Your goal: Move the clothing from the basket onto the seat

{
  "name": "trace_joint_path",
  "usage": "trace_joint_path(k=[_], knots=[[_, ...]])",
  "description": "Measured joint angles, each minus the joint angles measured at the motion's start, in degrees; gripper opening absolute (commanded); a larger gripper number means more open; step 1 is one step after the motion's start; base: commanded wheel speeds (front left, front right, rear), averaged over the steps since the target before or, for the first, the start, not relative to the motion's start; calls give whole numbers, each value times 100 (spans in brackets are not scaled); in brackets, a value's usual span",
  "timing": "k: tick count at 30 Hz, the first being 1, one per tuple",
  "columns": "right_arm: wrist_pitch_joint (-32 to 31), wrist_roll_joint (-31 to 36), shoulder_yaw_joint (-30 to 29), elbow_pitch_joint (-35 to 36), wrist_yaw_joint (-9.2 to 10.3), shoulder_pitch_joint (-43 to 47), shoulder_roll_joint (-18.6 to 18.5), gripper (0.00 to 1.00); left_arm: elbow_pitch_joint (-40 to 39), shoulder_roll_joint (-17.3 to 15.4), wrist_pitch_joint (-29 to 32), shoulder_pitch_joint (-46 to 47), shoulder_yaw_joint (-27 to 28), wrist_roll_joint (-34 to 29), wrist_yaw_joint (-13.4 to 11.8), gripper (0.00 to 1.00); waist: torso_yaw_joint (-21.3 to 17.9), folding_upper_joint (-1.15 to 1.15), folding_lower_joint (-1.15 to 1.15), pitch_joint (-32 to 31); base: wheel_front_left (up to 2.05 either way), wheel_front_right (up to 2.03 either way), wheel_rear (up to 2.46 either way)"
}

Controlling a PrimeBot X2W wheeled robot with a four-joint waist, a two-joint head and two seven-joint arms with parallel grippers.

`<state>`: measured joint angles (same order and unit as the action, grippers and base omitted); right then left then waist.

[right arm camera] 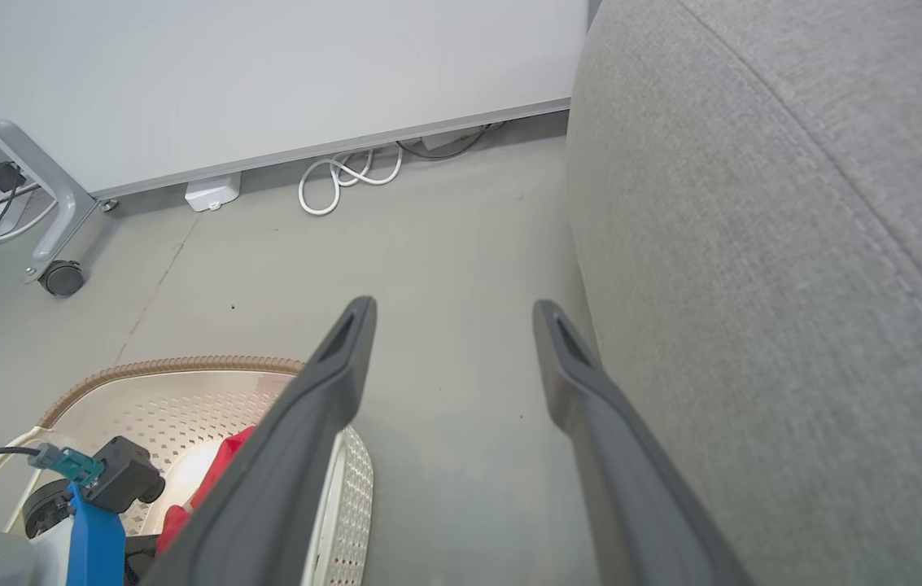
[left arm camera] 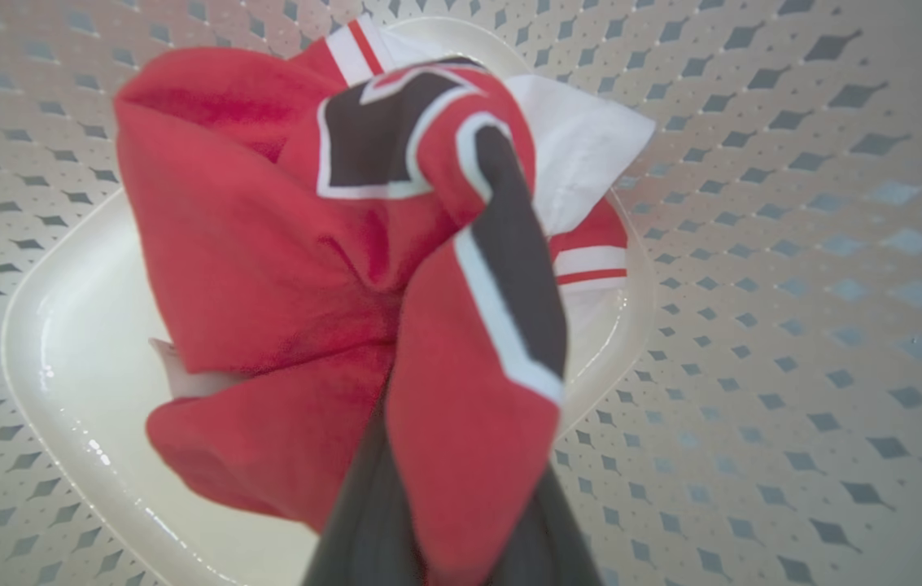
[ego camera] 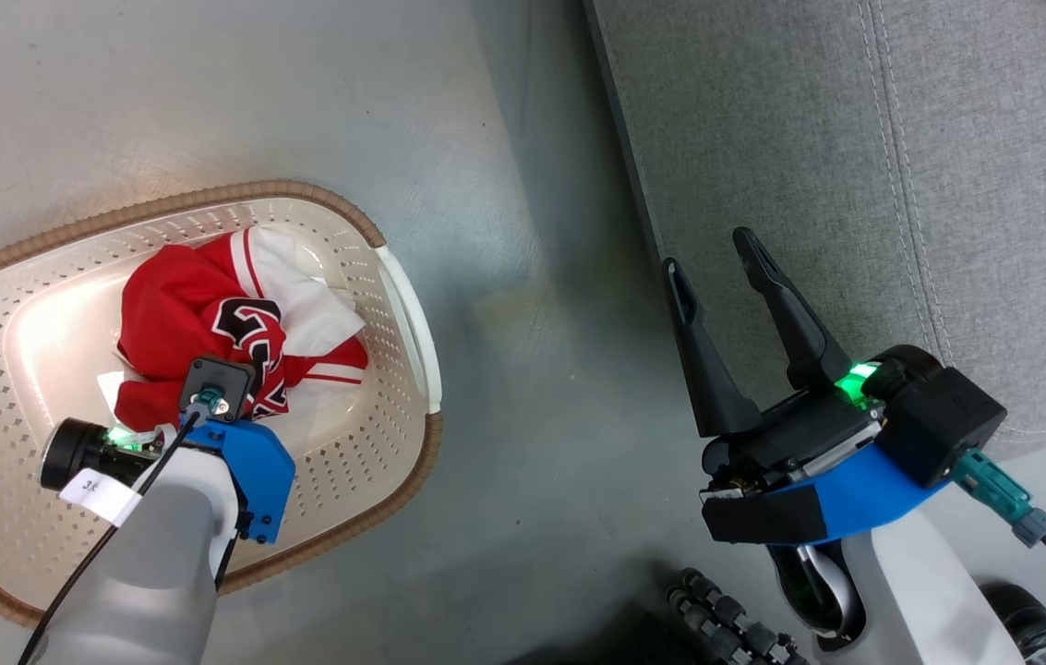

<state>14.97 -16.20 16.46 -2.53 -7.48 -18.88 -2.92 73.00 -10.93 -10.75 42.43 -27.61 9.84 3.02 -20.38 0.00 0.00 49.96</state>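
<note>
Head view: 1 basket point(ego camera: 356, 462) on the grey floor point(ego camera: 523, 388) at 9 o'clock, long axis roughly 8-to-2, partly cut by the frame edge. 1 bunched heap of clothing point(ego camera: 181, 314) lies inside on the basket bottom; can't tell how many garments. The heap has no clear long axis, with a white panel on its 2 o'clock side and black-and-white lettering mid-heap. 1 seat point(ego camera: 855, 185) fills 1 to 3 o'clock, well apart from the basket, its edge and stitched seam running about 11-to-5. A strip of floor lies between them.

Down in the basket, left end effector point(left arm camera: 461, 456) has its fingers point(left arm camera: 359, 529) pinched near-closed on a red lettered fold, drawn toward 6 o'clock in the left wrist view. At 4 o'clock in the head view, right end effector point(ego camera: 707, 251) has 2 fingers spread wide, holding nothing, pointing about 11 o'clock, tips at the seat's edge.

Right wrist view, beyond the basket: 1 white cable coil point(right arm camera: 347, 175) at 11 o'clock by a pale wall panel point(right arm camera: 265, 73), 1 black caster point(right arm camera: 62, 278) at 9 o'clock.
</note>
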Motion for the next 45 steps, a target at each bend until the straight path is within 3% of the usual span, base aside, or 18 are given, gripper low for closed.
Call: trace_joint_path(k=[14, 27, 37, 45], knots=[[0, -20, 63, -60, 0, -83, 0, 100, 55, -65, -114, 2, -113, 78, 41, 0, 9, 0, 0, -111, 0, 0, 0], [1, 0, 73, -207, 0, -92, 0, 100, 82, 31, -219, -176, -255, 159, 110, 0, 205, 1, 0, -667, 0, 0, 0], [1, 159, -15, -422, 0, -43, 1, 100, 89, 282, -332, -403, -346, 294, 309, 0, 455, 1, -1, -1387, 0, 0, 0], [-75, 349, -65, -609, 0, 273, 2, 100, 88, 687, -330, -715, -599, 353, 383, 0, 699, 1, -2, -2151, 0, 0, 0]])
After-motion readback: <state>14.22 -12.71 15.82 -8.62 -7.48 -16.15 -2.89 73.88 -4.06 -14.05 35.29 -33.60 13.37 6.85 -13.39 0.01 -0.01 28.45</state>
